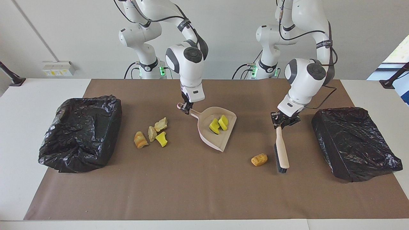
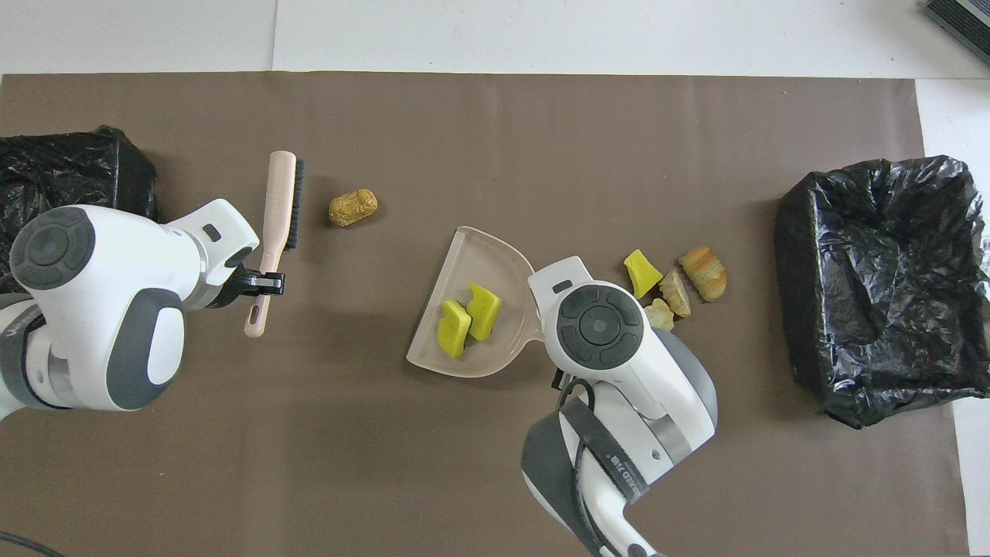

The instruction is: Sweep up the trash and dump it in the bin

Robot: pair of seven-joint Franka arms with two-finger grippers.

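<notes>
My left fingers [image 1: 281, 123] are clamped on the brush [image 1: 281, 155] handle, bristles just beside the orange-brown lump [image 1: 259, 159], at its three o'clock in the facing view. My right fingers [image 1: 186, 108] grip the dustpan [image 1: 217, 129] handle, its mouth well apart at the lump's ten o'clock. A hard stroke could roll the lump past the pan, and tilting would spill the two yellow sponges [image 1: 218, 123]. Four scraps [image 1: 151, 132] wait near the bin [image 1: 80, 132].

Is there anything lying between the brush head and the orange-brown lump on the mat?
No. Between the brush and the orange-brown lump only bare brown mat shows. The overhead view shows the gap most clearly; the facing view agrees.
</notes>
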